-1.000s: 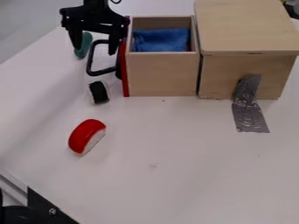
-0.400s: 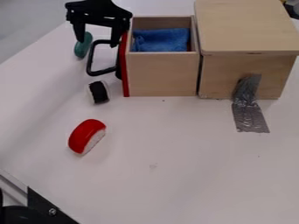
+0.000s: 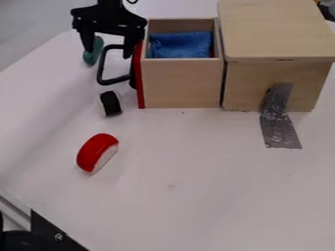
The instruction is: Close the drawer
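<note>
Drawer (image 3: 182, 84): twelve o'clock, standing out from its box (image 3: 275, 29) at one. Gripper (image 3: 107, 53): eleven o'clock, spread wide, nothing held, one finger beside the red front (image 3: 140, 90), presumably to push towards three.

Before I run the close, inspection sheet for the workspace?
Surface: white table, small specks
Drawer: open, blue cloth inside
Handle: black, on red front
Cabinet: wooden, grey tape from side to table
Clutter: red-white item, black-white item, green item, left of drawer
Gripper: fingers apart, at handle; contact unclear
Cables: black loop by arm
Surroundings: grey floor, upper left
</note>
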You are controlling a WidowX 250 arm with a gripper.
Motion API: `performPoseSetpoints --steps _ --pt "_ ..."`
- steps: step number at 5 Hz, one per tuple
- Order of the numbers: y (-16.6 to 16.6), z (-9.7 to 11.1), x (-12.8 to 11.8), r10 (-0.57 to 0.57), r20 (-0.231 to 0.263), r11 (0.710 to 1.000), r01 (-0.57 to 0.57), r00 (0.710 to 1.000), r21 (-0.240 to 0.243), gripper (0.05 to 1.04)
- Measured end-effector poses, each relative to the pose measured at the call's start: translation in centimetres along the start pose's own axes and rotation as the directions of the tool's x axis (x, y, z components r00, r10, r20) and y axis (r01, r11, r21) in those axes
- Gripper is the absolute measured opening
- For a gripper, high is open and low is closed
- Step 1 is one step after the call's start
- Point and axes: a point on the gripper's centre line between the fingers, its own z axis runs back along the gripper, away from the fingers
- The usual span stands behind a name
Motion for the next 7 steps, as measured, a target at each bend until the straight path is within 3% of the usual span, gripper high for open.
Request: performPoseSetpoints --steps 4,5,7 --pt "-0.2 0.2 -0.9 -0.013 -0.007 1.0 0.013 1.0 -0.024 0.989" --pt "-0.7 0.3 -1.0 -0.033 -0.016 0.997 0.032 0.999 -0.063 0.989" --pt "-1.0 0.0 -0.6 -0.046 -0.042 0.997 0.043 0.998 -0.066 0.989"
